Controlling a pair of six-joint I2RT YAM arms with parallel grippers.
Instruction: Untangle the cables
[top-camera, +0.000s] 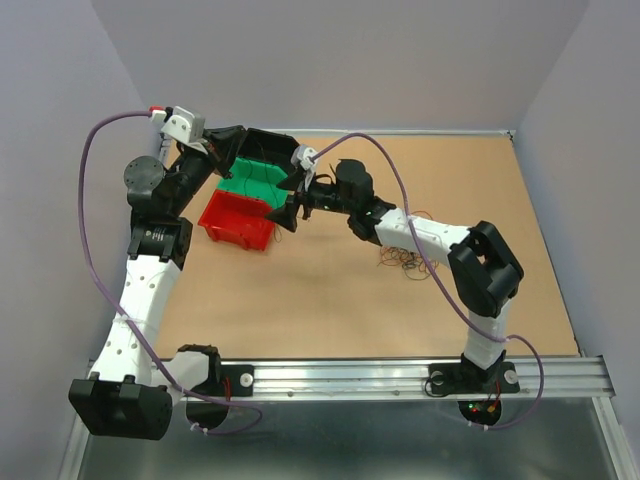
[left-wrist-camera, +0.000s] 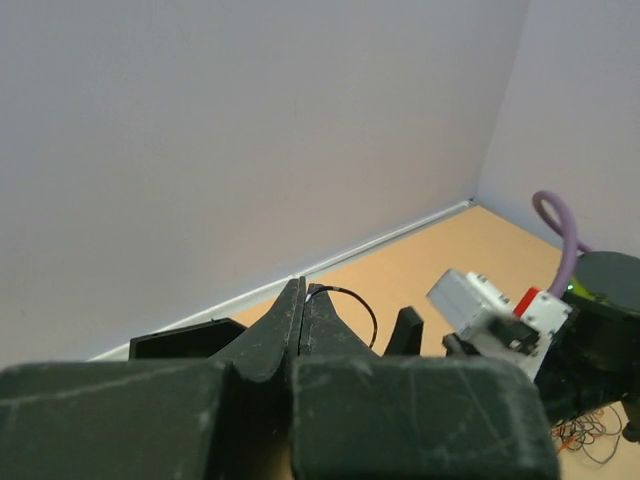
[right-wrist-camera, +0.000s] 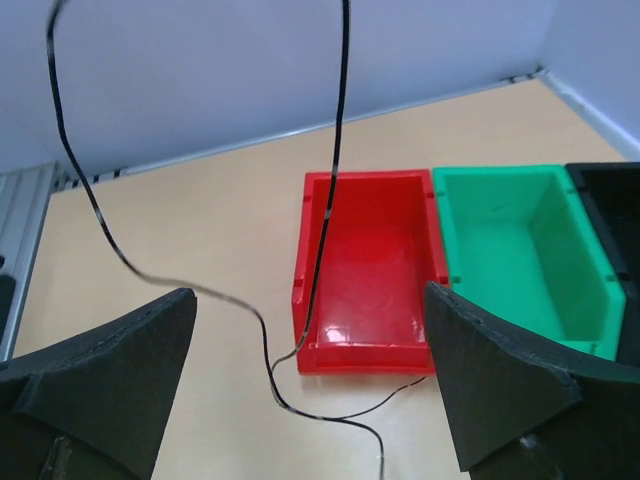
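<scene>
The cables lie as a small wiry bunch (top-camera: 405, 262) on the tan table, just under my right forearm; the same bunch (left-wrist-camera: 590, 432) shows at the lower right of the left wrist view. One thin black wire (left-wrist-camera: 352, 297) is pinched at the tips of my left gripper (left-wrist-camera: 303, 290), which is shut and raised over the bins (top-camera: 238, 133). That black wire (right-wrist-camera: 335, 150) hangs down past the red bin and dangles in the air in front of the fingers of my right gripper (right-wrist-camera: 310, 300). This gripper (top-camera: 290, 205) is wide open and touches nothing.
Three plastic bins stand in a row at the back left: a red bin (right-wrist-camera: 365, 330), a green bin (right-wrist-camera: 500, 180) and a black bin (right-wrist-camera: 610, 190). Walls close off the table's back and sides. Lilac arm cables (top-camera: 385, 160) arc over the table.
</scene>
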